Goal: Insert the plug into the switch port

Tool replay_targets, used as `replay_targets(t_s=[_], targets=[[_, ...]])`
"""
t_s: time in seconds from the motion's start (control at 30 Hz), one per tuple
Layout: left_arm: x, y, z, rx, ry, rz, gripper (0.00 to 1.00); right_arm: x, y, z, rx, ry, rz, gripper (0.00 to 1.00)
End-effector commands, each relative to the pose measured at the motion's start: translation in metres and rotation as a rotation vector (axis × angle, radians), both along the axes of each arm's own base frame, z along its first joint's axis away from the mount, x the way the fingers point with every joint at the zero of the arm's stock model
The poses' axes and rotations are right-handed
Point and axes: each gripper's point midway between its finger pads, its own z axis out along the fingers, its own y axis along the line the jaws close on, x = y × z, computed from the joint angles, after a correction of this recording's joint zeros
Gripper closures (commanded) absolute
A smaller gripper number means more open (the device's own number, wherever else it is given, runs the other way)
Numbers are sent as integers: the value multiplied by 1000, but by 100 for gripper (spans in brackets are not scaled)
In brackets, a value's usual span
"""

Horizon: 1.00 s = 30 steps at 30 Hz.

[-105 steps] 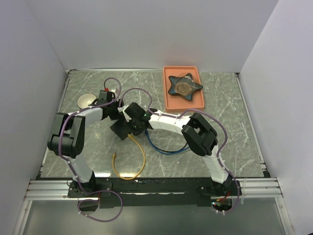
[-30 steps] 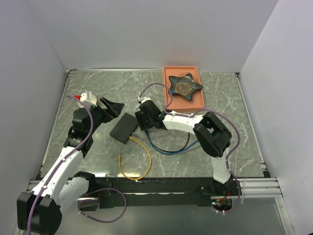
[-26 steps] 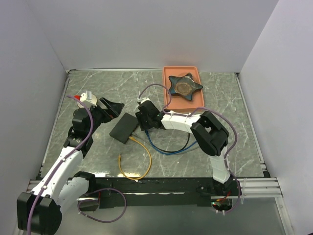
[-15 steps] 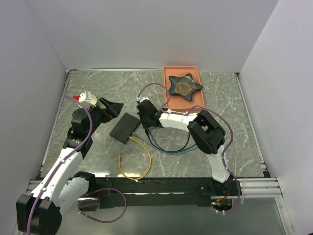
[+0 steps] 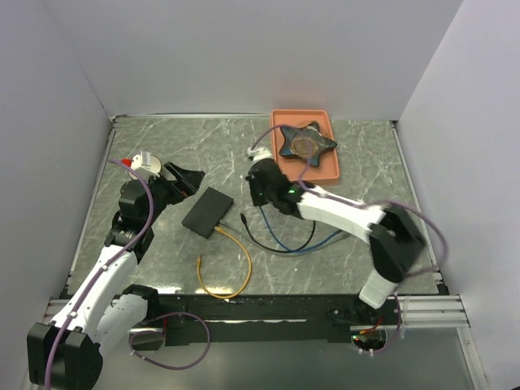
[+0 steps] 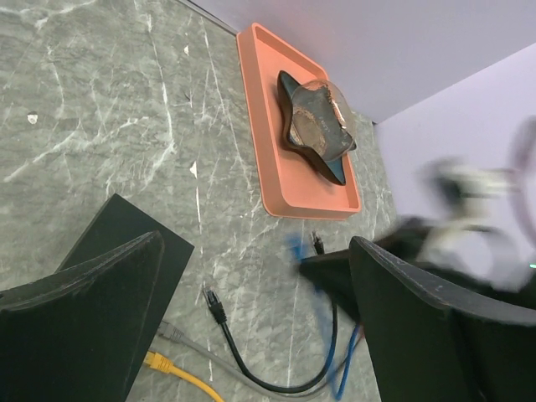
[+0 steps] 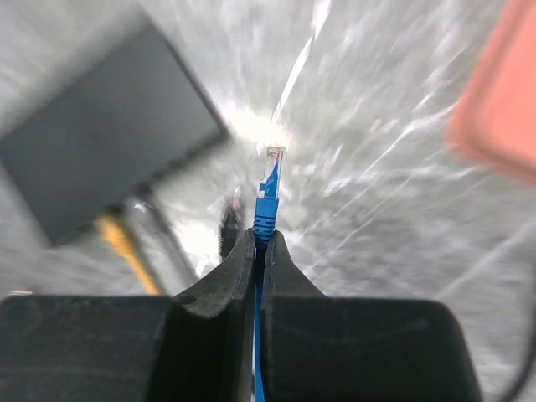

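Observation:
The flat black box (image 5: 207,211) lies left of the table's middle, and a corner shows in the left wrist view (image 6: 126,224). A yellow cable (image 5: 227,264) and a grey cable (image 6: 172,332) meet its near edge; the sockets are too small to make out. My right gripper (image 5: 258,197) is shut on the blue plug (image 7: 268,197) and holds it above the table, right of the box (image 7: 100,159). My left gripper (image 5: 185,179) is open and empty, just left of the box. In the left wrist view its jaws (image 6: 255,243) stand wide apart.
A loose black plug (image 5: 243,218) lies on the table between the box and my right gripper, and also shows in the left wrist view (image 6: 215,303). An orange tray (image 5: 280,166) holding a dark star-shaped object (image 5: 306,142) stands at the back right. Blue and black cable loops (image 5: 288,244) trail below my right arm.
My right gripper has moved right and back, away from the box, with the blue plug in it, and its elbow has swung right. My left arm withdrew from the box earlier and has since held still.

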Motion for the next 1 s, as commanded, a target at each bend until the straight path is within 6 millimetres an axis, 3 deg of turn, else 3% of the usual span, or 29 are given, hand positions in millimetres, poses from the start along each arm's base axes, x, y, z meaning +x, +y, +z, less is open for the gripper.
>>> replay_targets(t_s=[0.0, 0.03, 0.07, 0.13, 0.17, 0.2, 0.23, 0.27, 0.3, 0.33, 0.4, 0.47, 0.5, 0.53, 0.57, 0.6, 0.63, 0.7, 0.73, 0.8, 0.83, 0.9, 0.97], targets=[[5, 3, 24, 2, -60, 18, 1, 4, -39, 120, 169, -286, -102, 100], [5, 3, 24, 2, -60, 18, 1, -1, -49, 126, 187, -319, -116, 100], [6, 3, 23, 3, -55, 17, 1, -13, -64, 162, 258, -398, -130, 100], [6, 2, 23, 2, -57, 12, 1, -24, -85, 181, 318, -486, -166, 100], [6, 2, 22, 4, -54, 14, 1, -39, -104, 213, 400, -562, -186, 100], [7, 2, 22, 4, -54, 14, 1, -45, -115, 222, 429, -598, -206, 98], [7, 2, 23, 1, -58, 12, 1, -52, -123, 216, 438, -616, -205, 93], [7, 2, 22, 0, -56, 13, 1, -65, -139, 243, 515, -700, -214, 92], [7, 2, 22, -1, -56, 13, 1, -71, -144, 239, 523, -714, -206, 91], [7, 1, 23, -5, -61, 5, 1, -79, -152, 252, 560, -756, -203, 89], [7, 0, 22, -9, -58, 4, 1, -82, -155, 255, 565, -764, -203, 89], [7, -2, 21, -15, -59, -7, 1, -78, -143, 245, 514, -727, -160, 89], [8, -3, 21, -19, -57, -10, 1, -76, -136, 251, 505, -720, -132, 89], [7, -4, 21, -22, -56, -14, 1, -65, -119, 232, 438, -668, -95, 93], [8, -5, 21, -22, -58, -22, 1, -66, -100, 223, 419, -627, -1, 95], [8, -5, 21, -24, -56, -22, 1, -63, -85, 224, 403, -608, 58, 95], [8, -6, 21, -24, -55, -26, 1, -52, -62, 192, 323, -528, 128, 98], [7, -7, 20, -18, -52, -32, 1, -54, -26, 175, 288, -412, 287, 100], [7, -7, 19, -12, -49, -35, 1, -47, -2, 132, 214, -305, 347, 100], [7, -7, 18, -3, -50, -36, 0, -46, 23, 108, 169, -225, 415, 100], [7, -6, 16, 12, -51, -41, 3, -47, 40, 74, 140, -152, 449, 100], [8, -9, 10, 32, -57, -60, 4, -53, 54, 54, 173, -93, 491, 100], [8, -13, 3, 47, -52, -90, 4, -59, 71, 54, 281, -82, 527, 100]])
